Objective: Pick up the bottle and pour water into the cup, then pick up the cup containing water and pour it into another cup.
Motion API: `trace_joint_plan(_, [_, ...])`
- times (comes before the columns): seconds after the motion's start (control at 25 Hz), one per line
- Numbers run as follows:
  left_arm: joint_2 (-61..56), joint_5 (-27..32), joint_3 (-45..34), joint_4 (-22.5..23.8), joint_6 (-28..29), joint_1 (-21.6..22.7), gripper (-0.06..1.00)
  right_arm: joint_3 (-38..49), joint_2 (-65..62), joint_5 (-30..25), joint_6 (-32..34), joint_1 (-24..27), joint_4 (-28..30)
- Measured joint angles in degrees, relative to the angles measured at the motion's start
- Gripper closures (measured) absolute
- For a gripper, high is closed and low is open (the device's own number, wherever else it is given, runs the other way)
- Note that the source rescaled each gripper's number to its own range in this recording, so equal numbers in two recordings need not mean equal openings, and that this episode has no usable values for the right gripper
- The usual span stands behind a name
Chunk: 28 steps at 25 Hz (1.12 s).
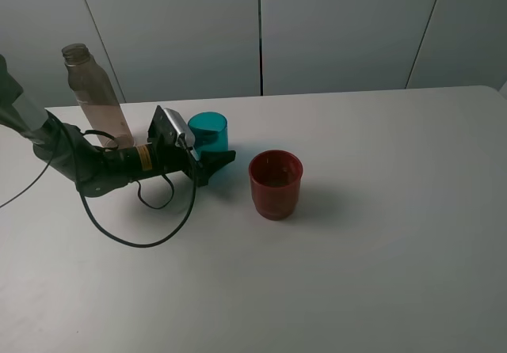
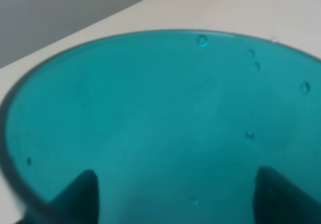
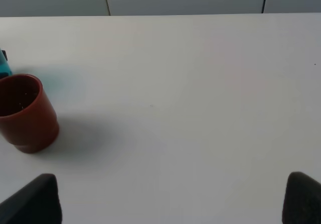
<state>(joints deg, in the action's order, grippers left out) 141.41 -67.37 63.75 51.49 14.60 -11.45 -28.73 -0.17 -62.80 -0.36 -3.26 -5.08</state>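
Left gripper (image 1: 212, 160) reaches low across the table (image 1: 380, 250) with its fingers spread either side of the teal cup (image 1: 209, 130), apparently no longer clamped. The step in hand looks like releasing this cup; next the fingers must open and withdraw upward, leaving it on the table with the red cup (image 1: 276, 184) just beside it. Droplets bead the teal wall. The bottle (image 1: 97, 96) stands behind the arm. Right gripper (image 3: 170, 199) sits wide open, idle.
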Motion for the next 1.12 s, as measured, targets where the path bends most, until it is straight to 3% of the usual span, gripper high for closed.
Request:
trace_joint_plan(0.04, [0.0,0.3,0.0,0.1,0.0,0.0,0.24,0.0,0.0,0.0,0.0,0.0,0.0])
trace_joint_plan(0.08, [0.0,0.4,0.0,0.2,0.0,0.0,0.08,0.0,0.0,0.0,0.0,0.0,0.0])
trace_joint_plan(0.16, [-0.1,0.5,0.0,0.2,0.0,0.0,0.01,0.0,0.0,0.0,0.0,0.0,0.0])
trace_joint_plan(0.4, [-5.4,1.1,-1.3,0.2,0.3,0.0,-0.03,0.0,0.0,0.0,0.0,0.0,0.0])
trace_joint_plan(0.52, [-10.4,3.7,-2.1,0.1,3.1,-0.3,-0.03,0.0,0.0,0.0,0.0,0.0,0.0])
trace_joint_plan(0.96, [-33.7,26.8,-2.5,0.3,25.5,-3.7,-0.03,0.0,0.0,0.0,-0.1,0.0,0.0])
trace_joint_plan(1.12, [-42.5,33.2,-2.5,5.7,34.4,-4.1,-0.03,0.0,0.0,0.0,-0.1,0.0,0.0])
